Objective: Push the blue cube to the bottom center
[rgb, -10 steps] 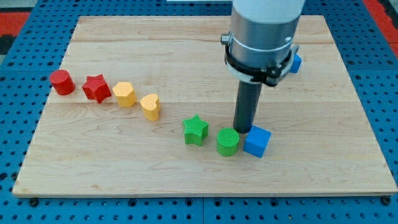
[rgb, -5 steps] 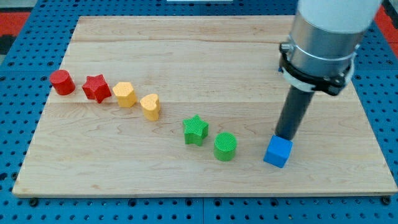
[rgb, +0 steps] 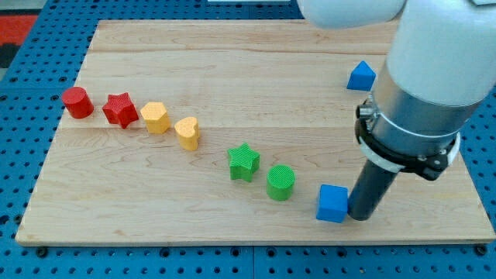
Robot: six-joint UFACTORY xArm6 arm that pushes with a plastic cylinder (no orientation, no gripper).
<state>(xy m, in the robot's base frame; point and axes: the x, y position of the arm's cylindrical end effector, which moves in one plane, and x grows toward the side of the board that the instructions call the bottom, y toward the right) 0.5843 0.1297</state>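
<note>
Wooden board (rgb: pixel 232 70) lying on a blue pegboard surface (rgb: pixel 23 93), seen in the single camera view.

Block count: eight in total.
- Red, two: a red cylinder (rgb: pixel 76 102) at the view's far left and a red star (rgb: pixel 120 109) just beside it.
- Yellow, two: a yellow hexagon-like block (rgb: pixel 156 118) and a yellow heart (rgb: pixel 187 132), next in the same diagonal row.
- Green, two: a green star (rgb: pixel 244 162) and a green cylinder (rgb: pixel 280 182), continuing the row toward the view's bottom right.
- Blue, two: a blue cube (rgb: pixel 332 204) and a second blue block (rgb: pixel 360 76), shape unclear, near the view's top right, well apart from the rest.

The blue cube sits close to the board's bottom edge, right of centre, near the green cylinder but not touching it.

End effector: a straight dark rod with nothing to open or close and nothing held. My tip (rgb: pixel 359 218) rests on the board at the cube's right side, touching it or very nearly so. The arm's grey body covers the board's right portion.
</note>
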